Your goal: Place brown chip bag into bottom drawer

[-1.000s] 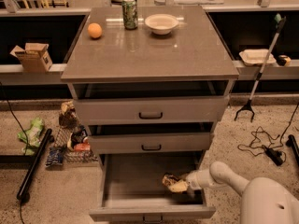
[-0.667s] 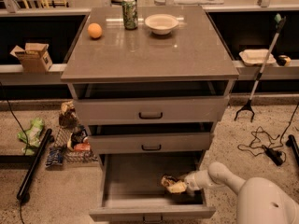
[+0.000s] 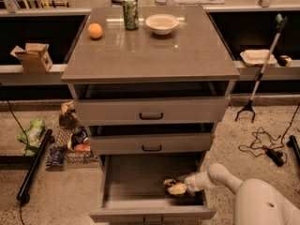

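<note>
Okay, brown chip bag is inside the bottom drawer, low over or on its grey floor, toward the front right corner. Whether it touches the floor I can't tell. The claw is right at the bag's right edge, down inside the drawer. I can't tell how far open it is or whether it has hold of the bag. The white arm reaches in from the right, over the drawer's right wall.

The bottom drawer is pulled well out. The middle drawer above it is out a little, and the top drawer is also slightly out; both have dark handles.

On the counter there is an orange at back left, a green can just right of it, and a white bowl beside the can.

On the floor left of the cabinet are a pile of snack packs and a green bag further left. A cardboard box sits on the left ledge. On the right, a grabber stick leans upright and cables lie on the floor.
</note>
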You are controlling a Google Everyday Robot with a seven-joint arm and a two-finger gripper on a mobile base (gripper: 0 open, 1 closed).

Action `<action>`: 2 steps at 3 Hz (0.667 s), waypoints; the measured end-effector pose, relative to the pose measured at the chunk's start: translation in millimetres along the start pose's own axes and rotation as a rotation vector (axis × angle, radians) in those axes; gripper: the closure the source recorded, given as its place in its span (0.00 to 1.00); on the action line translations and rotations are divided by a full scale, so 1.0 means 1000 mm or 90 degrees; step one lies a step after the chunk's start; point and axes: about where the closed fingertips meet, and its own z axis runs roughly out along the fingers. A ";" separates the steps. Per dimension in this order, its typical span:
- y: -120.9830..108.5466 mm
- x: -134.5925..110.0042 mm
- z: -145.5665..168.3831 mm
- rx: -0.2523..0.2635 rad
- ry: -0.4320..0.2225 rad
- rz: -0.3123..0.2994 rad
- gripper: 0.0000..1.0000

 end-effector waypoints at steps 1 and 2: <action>0.001 -0.002 -0.001 -0.004 -0.005 -0.002 0.00; 0.017 -0.020 -0.025 -0.026 -0.024 -0.030 0.00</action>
